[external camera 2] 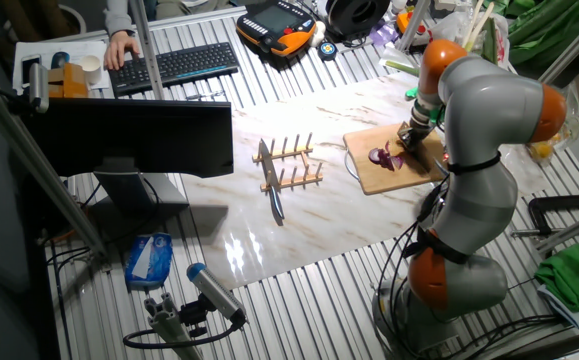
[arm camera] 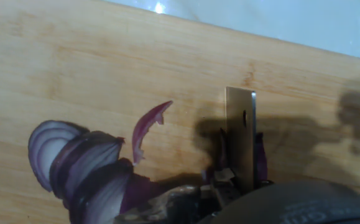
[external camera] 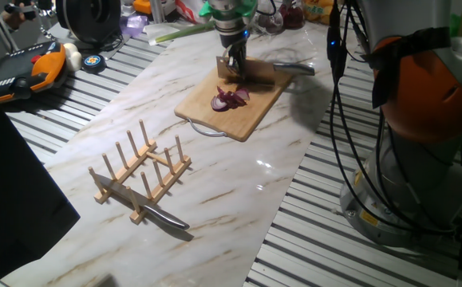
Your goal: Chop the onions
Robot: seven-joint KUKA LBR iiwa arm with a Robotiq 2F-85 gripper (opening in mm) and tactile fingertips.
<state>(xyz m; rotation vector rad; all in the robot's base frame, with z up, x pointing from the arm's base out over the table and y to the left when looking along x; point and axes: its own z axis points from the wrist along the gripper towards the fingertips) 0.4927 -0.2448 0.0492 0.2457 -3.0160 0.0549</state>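
Gripper pinches a flat steel blade upright on the wooden cutting board, just beside the sliced onions.

The glossy purple slices fan out mid-board, one thin curved sliver lying apart toward the blade. Bare bamboo grain stays open toward the board's near edge; on the marble tabletop beyond that edge stand a wooden peg rack and a knife.
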